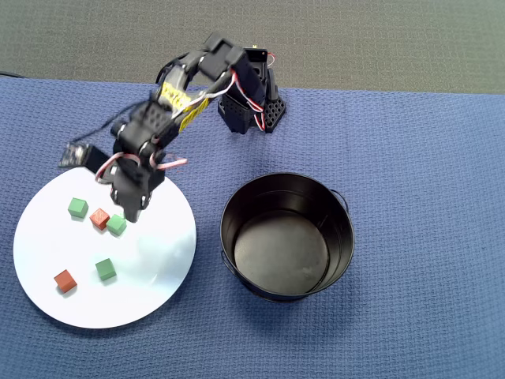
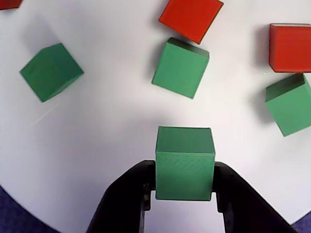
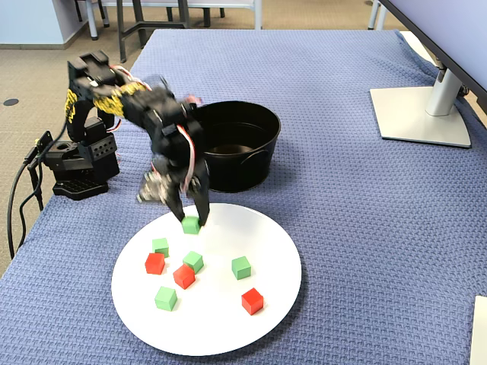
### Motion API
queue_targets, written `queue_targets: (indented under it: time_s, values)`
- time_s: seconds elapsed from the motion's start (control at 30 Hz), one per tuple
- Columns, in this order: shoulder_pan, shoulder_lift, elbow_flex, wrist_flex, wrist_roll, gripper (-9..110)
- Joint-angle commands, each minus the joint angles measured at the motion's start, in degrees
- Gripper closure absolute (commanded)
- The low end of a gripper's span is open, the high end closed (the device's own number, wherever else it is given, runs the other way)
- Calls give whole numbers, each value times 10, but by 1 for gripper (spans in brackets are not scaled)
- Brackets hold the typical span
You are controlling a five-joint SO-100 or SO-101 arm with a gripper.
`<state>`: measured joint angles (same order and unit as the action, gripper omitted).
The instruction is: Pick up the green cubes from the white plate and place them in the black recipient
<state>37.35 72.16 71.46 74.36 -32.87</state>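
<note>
Bright, even indoor light fills all three views. The flat round white plate [image 1: 47, 276] is nearly washed out in the overhead view, with only a faint grey shadow beneath the black arm. In the wrist view, small matte green cubes [image 2: 180, 67] cast soft, short shadows, and the picture is sharp. The glossy black metal bucket [image 3: 259, 163] shows dull reflections on its floor.

Green cubes [image 2: 184, 170], red cubes [image 2: 190, 18], white plate [image 2: 112, 121].
</note>
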Motion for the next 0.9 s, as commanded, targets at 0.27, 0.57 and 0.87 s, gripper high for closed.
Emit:
queue_targets:
  time_s: [0.27, 0.57, 0.87]
  values:
    - [-122, 295, 11, 146, 99, 101]
    - [-346, 395, 92, 100, 224, 102]
    - [-518, 294, 158, -18, 307, 98]
